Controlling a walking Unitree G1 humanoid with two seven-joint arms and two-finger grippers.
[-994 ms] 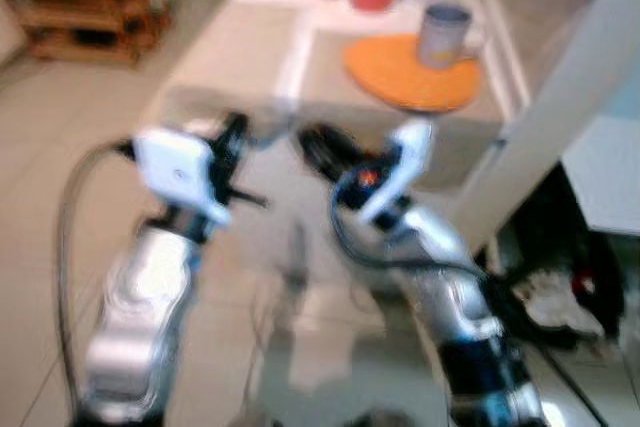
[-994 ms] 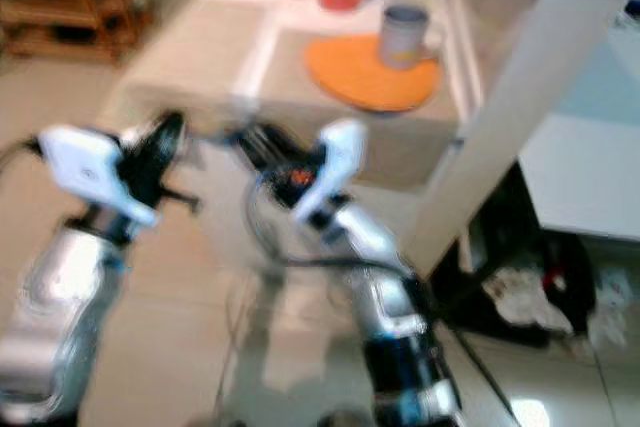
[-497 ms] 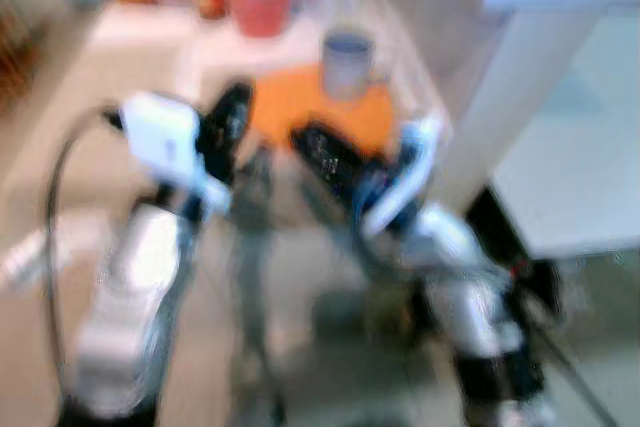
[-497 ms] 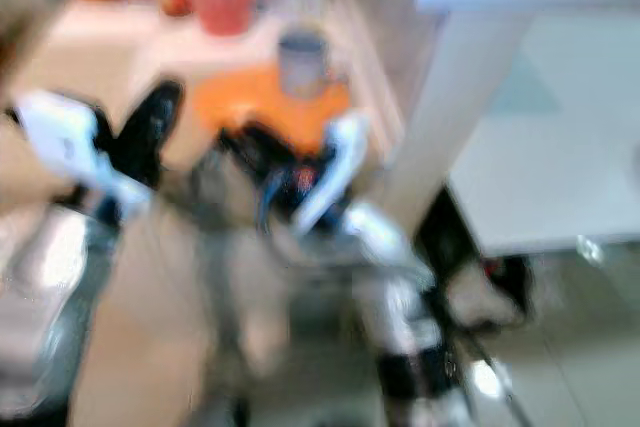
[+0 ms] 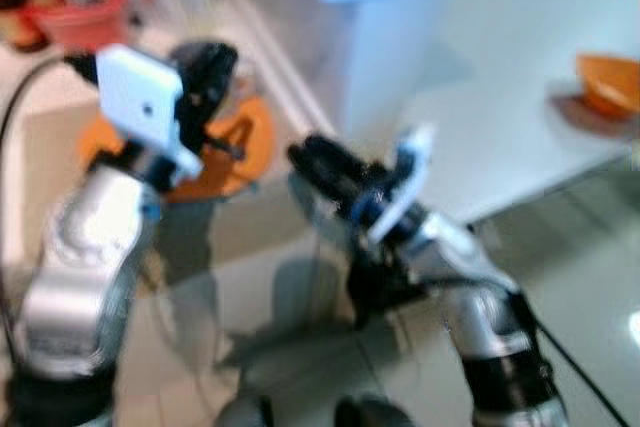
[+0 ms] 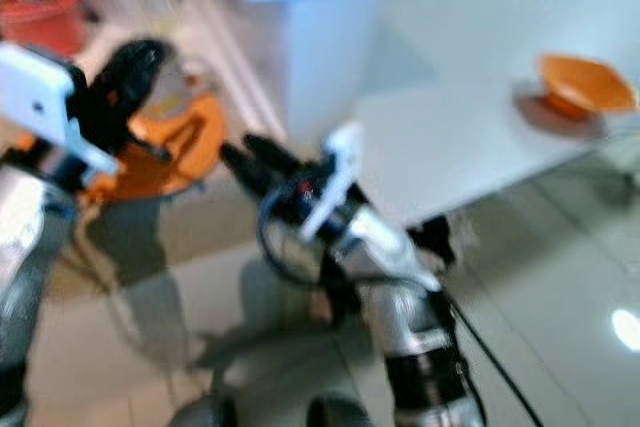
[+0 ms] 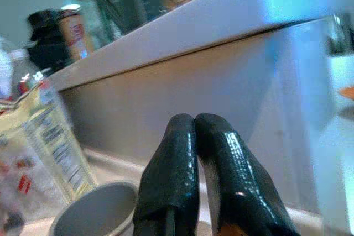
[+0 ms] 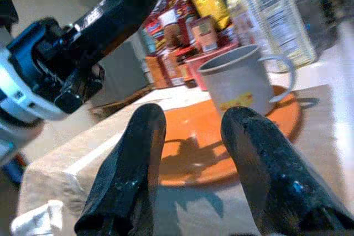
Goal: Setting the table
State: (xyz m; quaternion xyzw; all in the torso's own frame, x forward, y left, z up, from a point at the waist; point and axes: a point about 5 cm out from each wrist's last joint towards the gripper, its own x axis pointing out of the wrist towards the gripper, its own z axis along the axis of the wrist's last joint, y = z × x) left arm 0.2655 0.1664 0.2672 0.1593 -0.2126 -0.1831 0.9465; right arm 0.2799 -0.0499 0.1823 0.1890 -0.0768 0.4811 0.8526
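One grey mug (image 8: 243,78) stands on a round orange plate (image 8: 221,142), its handle turned toward a food packet with a printed label (image 8: 276,15). In the head views, which are blurred, the plate (image 5: 225,152) lies on a low beige table (image 5: 250,217) at about ten o'clock, partly hidden behind the left arm.

Behind the mug sit a red container (image 8: 204,62) and a cluster of snack packets and boxes (image 8: 188,20). In the left eye view the red container (image 5: 80,22) shows at about eleven o'clock, at the table's far end.

The left gripper (image 7: 196,175) is raised above the plate, its two black fingers pressed together with nothing between them. Its wrist view looks toward a white counter edge, with the mug's rim (image 7: 94,214) low in the picture and a labelled food packet beside it.

The right gripper (image 8: 191,164) reaches forward near the centre of the head views, its fingertips at the table's near right corner. Its two fingers are spread apart and hold nothing, framing the plate and mug in its wrist view.

At about two o'clock, an orange bowl (image 6: 585,82) rests on a white table (image 6: 450,137), well apart from both grippers. A glossy tiled floor (image 6: 560,287) lies below.
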